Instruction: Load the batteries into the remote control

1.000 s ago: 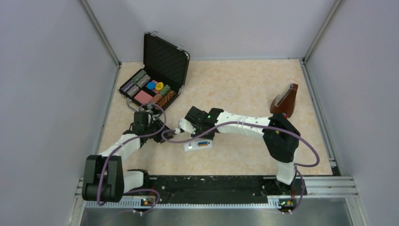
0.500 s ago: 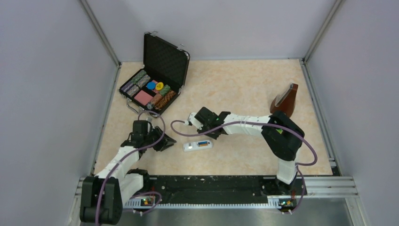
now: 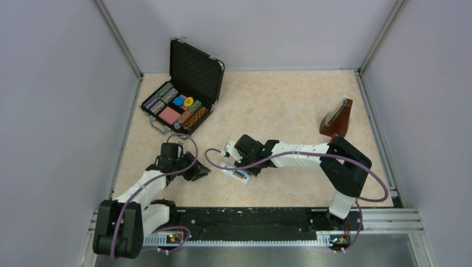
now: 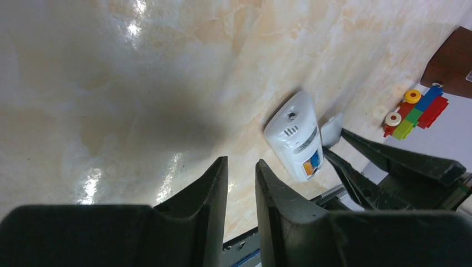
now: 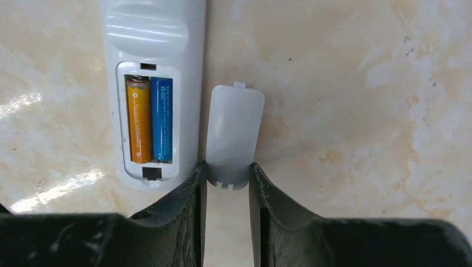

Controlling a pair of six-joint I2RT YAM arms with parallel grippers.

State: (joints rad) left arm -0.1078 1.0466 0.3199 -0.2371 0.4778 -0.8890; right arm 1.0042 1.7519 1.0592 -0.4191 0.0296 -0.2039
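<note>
The remote control (image 5: 150,33) lies back-up on the table, white, with its slot uncovered. Both batteries sit side by side in the slot, the orange one (image 5: 139,119) left of the blue one (image 5: 161,118). Just right of the remote lies a small white cover piece (image 5: 234,133), and my right gripper (image 5: 227,167) is shut on its near end, one finger against each long edge. In the top view the right gripper (image 3: 230,160) hangs over the remote (image 3: 239,174). My left gripper (image 4: 242,162) hovers left of the remote (image 4: 295,137), jaws slightly apart with nothing between them.
An open black case of poker chips (image 3: 181,100) stands at the back left. A brown wedge-shaped object (image 3: 337,119) is at the right. A multicoloured toy block train (image 4: 414,111) shows in the left wrist view. The black rail (image 3: 250,217) runs along the near edge.
My right gripper has come nearer and lower, bringing the cover down beside the remote, and the remote has turned a good deal. The left arm has drawn back and its jaws have narrowed a little.
</note>
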